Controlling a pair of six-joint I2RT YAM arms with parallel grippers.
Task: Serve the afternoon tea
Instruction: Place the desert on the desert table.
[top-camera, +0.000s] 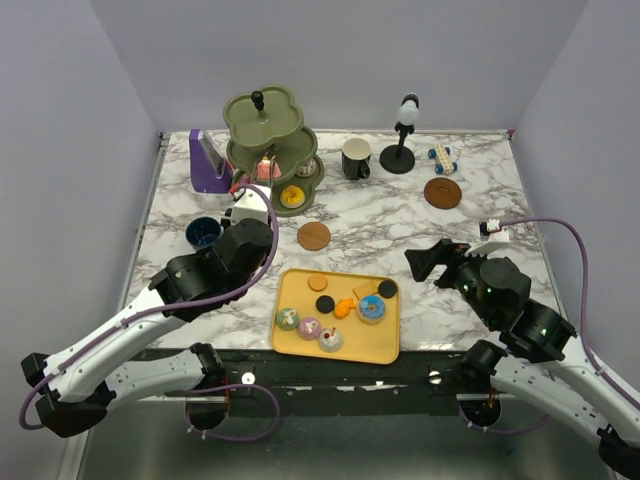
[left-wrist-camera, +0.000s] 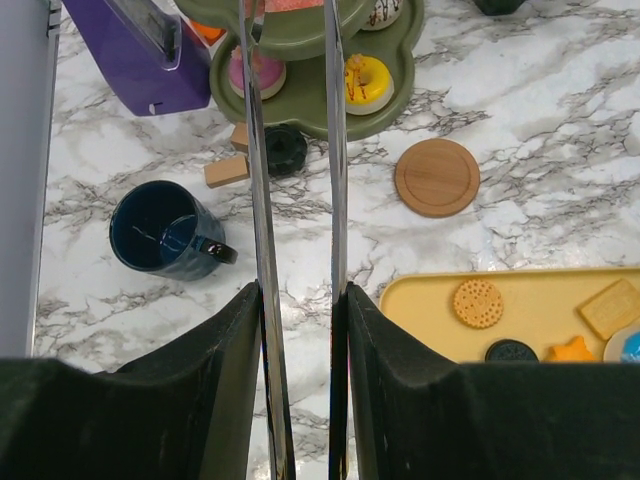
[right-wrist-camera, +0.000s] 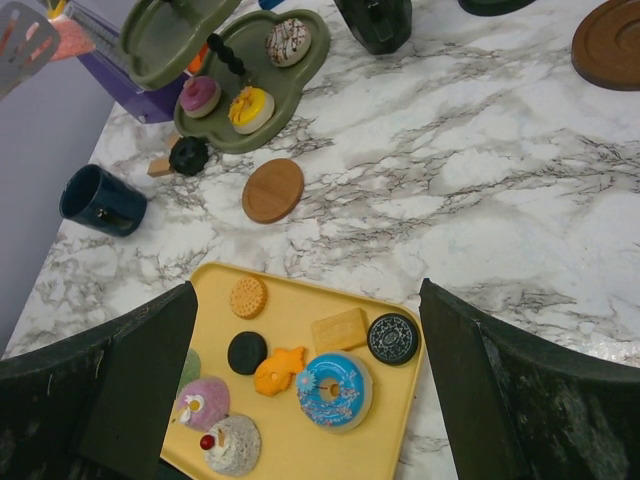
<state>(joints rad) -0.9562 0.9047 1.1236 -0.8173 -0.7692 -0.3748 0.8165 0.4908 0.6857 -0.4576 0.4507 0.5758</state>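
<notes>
- Just ahead of left end effector, clamped on metal tongs: olive-green three-tier stand; ease tong tips level onto a free spot.
- Right end effector: spread wide, empty, over yellow tray.

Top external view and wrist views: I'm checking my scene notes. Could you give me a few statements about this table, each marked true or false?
1. The dark-blue mug stands on the round light-brown wooden coaster. False: it stands on bare marble, apart from that coaster.
2. The blue-iced toy doughnut lies on the yellow tray. True.
3. The left gripper is empty. False: it is closed on a pair of long metal tongs.
4. The right gripper is open and holds nothing. True.
</notes>
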